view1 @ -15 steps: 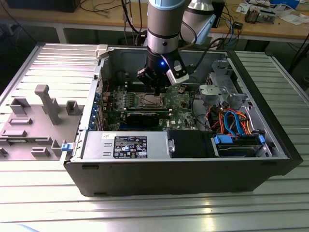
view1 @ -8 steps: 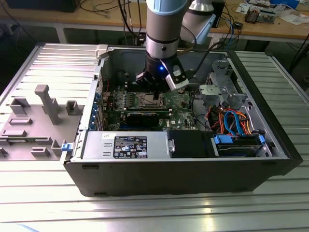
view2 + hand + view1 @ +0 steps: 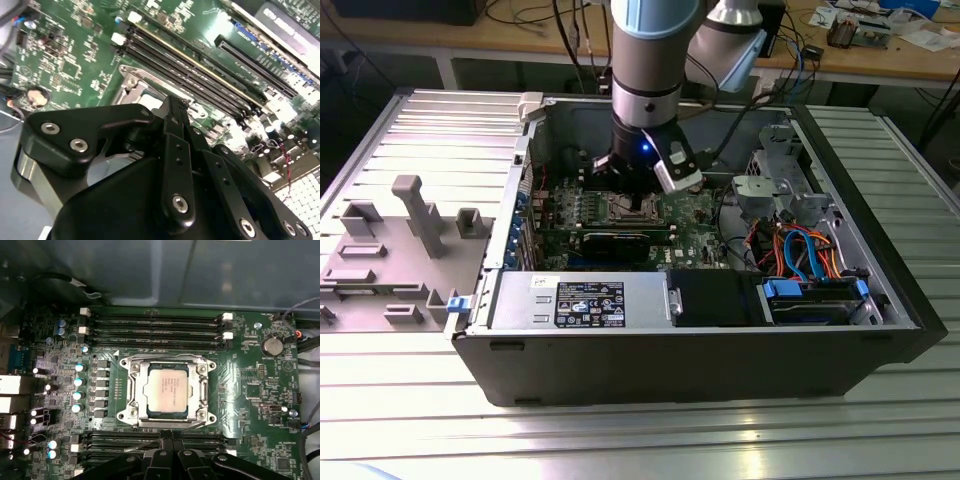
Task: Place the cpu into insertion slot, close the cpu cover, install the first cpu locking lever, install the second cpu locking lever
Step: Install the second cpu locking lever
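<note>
Gripper (image 3: pixel 169 436) low over the socket, fingers pressed together on nothing.

The cpu (image 3: pixel 166 388) lay in the slot (image 3: pixel 148 411) with the cover (image 3: pixel 133 390) closed down around it. Memory slots (image 3: pixel 155 325) ran just beside, inside the open case (image 3: pixel 670 350).

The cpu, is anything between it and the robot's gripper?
No, nothing visible. In the first wrist view the cpu already sits in the insertion slot, and the gripper hangs just beside the socket over the memory slots.
</note>
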You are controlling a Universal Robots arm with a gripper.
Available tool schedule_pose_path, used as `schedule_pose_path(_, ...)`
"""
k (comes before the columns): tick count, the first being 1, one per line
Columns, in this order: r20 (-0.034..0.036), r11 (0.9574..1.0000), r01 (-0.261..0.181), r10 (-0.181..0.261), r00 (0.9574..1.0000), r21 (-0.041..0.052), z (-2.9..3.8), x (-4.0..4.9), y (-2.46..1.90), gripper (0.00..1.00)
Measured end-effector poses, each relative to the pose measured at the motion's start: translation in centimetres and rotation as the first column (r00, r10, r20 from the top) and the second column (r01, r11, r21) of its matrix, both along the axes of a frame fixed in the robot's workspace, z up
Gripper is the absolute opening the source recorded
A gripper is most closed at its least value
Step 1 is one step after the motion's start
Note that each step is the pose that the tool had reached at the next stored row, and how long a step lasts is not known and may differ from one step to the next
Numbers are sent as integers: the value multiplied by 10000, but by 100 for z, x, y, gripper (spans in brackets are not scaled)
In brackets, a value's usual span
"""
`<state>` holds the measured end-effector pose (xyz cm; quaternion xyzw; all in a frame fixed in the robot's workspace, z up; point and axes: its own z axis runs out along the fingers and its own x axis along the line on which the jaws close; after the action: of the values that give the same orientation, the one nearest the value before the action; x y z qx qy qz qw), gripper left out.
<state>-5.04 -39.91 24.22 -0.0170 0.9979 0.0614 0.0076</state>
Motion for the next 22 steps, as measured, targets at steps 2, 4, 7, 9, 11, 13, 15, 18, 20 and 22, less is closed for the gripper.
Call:
schedule_pose_path(2, -38, 10000, -41, 41, 10000, 0, -12, -32, -6, 11)
schedule_pose_path(4, -67, 10000, -74, 74, 10000, 12, -22, -64, -12, 11)
schedule_pose_path(7, -104, 9999, -120, 121, 9999, 32, -41, -122, -19, 11)
schedule_pose_path(9, -131, 9999, -146, 147, 9998, 48, -51, -160, -24, 11)
schedule_pose_path(11, -142, 9998, -184, 185, 9997, 71, -82, -195, -30, 11)
schedule_pose_path(13, -143, 9997, -212, 214, 9997, 114, -110, -222, -38, 11)
schedule_pose_path(15, -144, 9996, -218, 221, 9997, 155, -127, -251, -45, 11)
schedule_pose_path(18, -144, 9995, -218, 221, 9997, 224, -145, -271, -48, 11)
schedule_pose_path(20, -144, 9995, -217, 221, 9997, 230, -148, -271, -48, 11)
schedule_pose_path(22, -146, 9995, -218, 221, 9996, 232, -154, -274, -48, 11)
